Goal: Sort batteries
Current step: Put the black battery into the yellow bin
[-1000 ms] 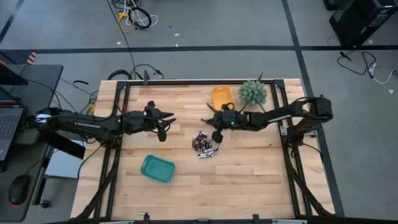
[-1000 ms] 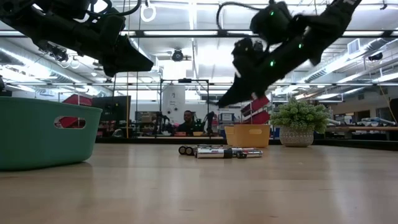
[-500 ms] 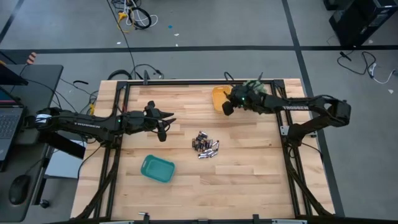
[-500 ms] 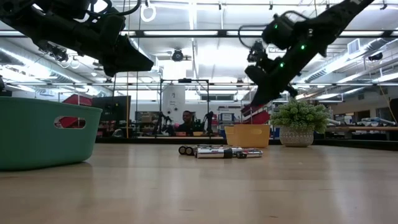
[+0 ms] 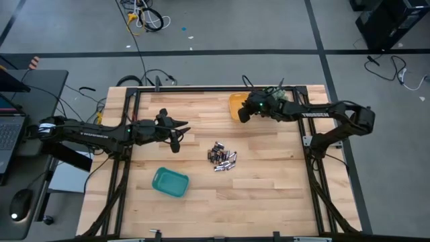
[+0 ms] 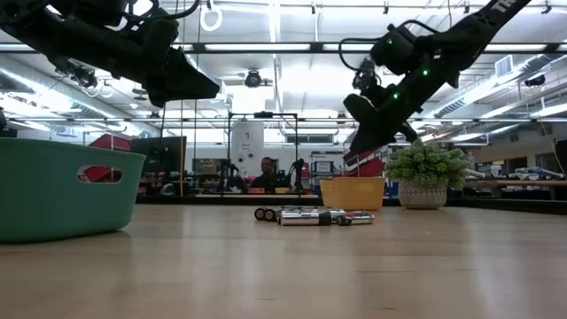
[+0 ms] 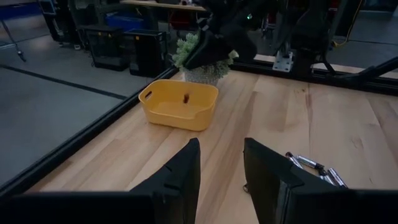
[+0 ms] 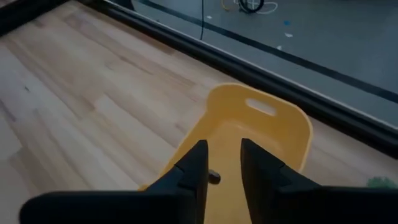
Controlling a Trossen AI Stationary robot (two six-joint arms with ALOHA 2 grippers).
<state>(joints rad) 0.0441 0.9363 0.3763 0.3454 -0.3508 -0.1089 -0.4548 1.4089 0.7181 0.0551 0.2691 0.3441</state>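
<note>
The right gripper [image 5: 243, 115] is hovering over the yellow tray [image 5: 236, 102] at 12 o'clock, fingers apart, likely to drop a battery [image 7: 186, 98] into it. The pile of batteries [image 5: 222, 158] is lying at table centre. The left gripper [image 5: 176, 138], fingers apart, is waiting at 9 o'clock. The cell types are indistinguishable.

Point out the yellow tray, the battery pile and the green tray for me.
yellow tray [image 7: 180, 115]: left wrist view, front wall.
battery pile [image 5: 222, 158]: high view, middle of the cluster.
green tray [image 5: 170, 182]: high view, inner floor.
</note>
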